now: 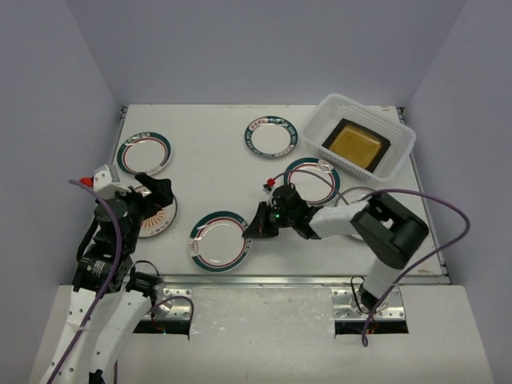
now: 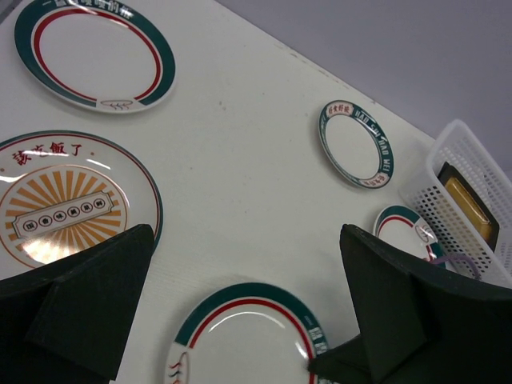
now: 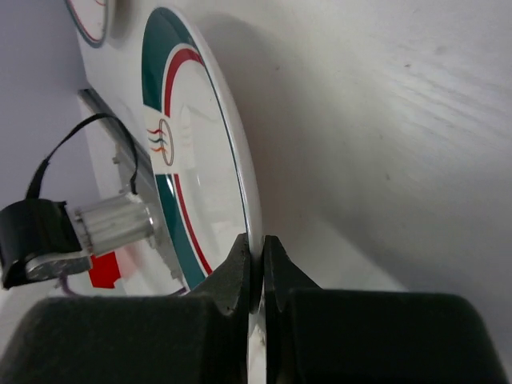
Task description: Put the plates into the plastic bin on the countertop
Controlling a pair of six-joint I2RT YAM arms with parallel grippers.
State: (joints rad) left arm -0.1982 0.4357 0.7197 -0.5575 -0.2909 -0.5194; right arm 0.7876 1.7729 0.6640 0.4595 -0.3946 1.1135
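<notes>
We count seven plates: six round ones on the bench [image 1: 208,172] and one square one in the plastic bin [image 1: 372,108]. There is a single bin, at the far right corner of the bench, and the amber square plate [image 1: 356,144] lies flat on its floor.

Of the six round plates, a teal-ringed plate [image 1: 144,152] sits at the far left. A sunburst plate [image 1: 160,220] lies nearer us on that side, partly hidden under the left arm. A third plate [image 1: 270,136] lies in the far middle, a fourth plate [image 1: 308,186] just beside the bin's near wall, and a fifth plate [image 1: 358,194] is half covered by the right arm. The sixth, the near plate [image 1: 218,242], lies close to the bench's front edge.

Of the two grippers, the right gripper [image 3: 256,256] is clamped on the near plate's right rim, one finger on each face of the edge. We cannot tell whether that plate is lifted clear of the bench.

The left gripper [image 2: 244,264] hangs over the bench by the sunburst plate, its fingers wide apart and holding nothing.
</notes>
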